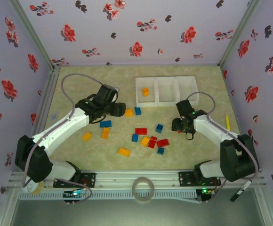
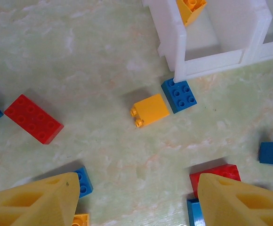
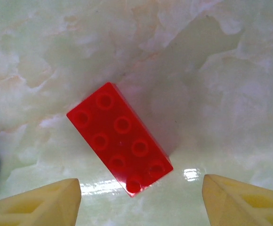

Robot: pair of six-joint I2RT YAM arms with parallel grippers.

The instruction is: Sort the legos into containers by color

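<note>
From above: white plastic three-compartment tray (image 1: pixel 156 92) at the table's far side, one orange-yellow plastic brick (image 1: pixel 145 92) in its left compartment; red, blue and orange-yellow bricks (image 1: pixel 140 131) loose on the green marbled tabletop (image 1: pixel 94 157)

Left wrist: left gripper (image 2: pixel 137 181) spread wide, empty; ahead of it a yellow brick (image 2: pixel 150 109) just beside a blue square brick (image 2: pixel 179 94) at the tray's corner

Right wrist: right gripper (image 3: pixel 141 183) agape, a red eight-stud brick (image 3: pixel 119 137) with its near end between the fingertips, untouched

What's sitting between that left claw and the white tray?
In the left wrist view, a yellow brick and a blue brick lie side by side between the left gripper and the tray.
</note>
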